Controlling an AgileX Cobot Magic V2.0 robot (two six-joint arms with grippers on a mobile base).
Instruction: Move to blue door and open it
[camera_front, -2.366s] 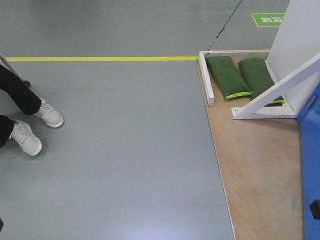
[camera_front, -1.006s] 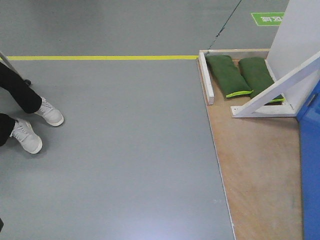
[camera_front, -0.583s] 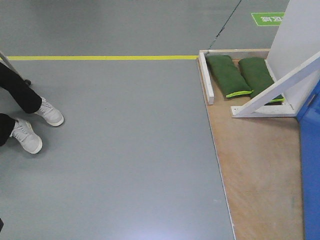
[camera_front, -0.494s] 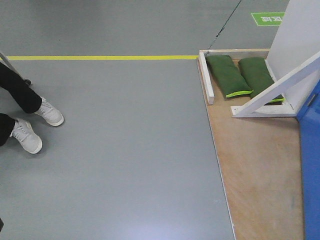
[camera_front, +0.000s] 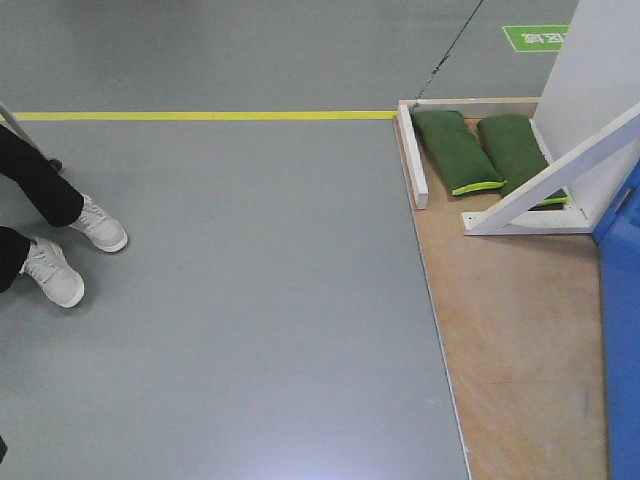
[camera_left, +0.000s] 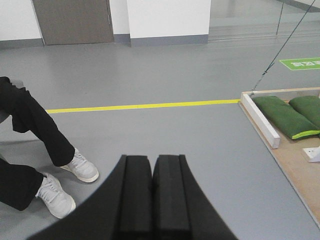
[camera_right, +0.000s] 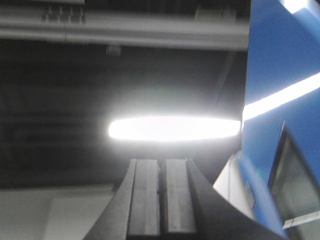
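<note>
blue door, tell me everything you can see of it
Only part of the blue door shows: a bright blue upright strip at the front view's right edge, rising beside the wooden platform just past the white brace. The right wrist view shows a flat, glossy blue face catching a light streak, right of the right gripper. No handle or lock can be made out.

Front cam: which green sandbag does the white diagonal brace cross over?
The dark green sandbag nearer the white wall panel; the white wooden brace hides its near end. The other green sandbag, beside the white floor rail, lies fully exposed.
</note>
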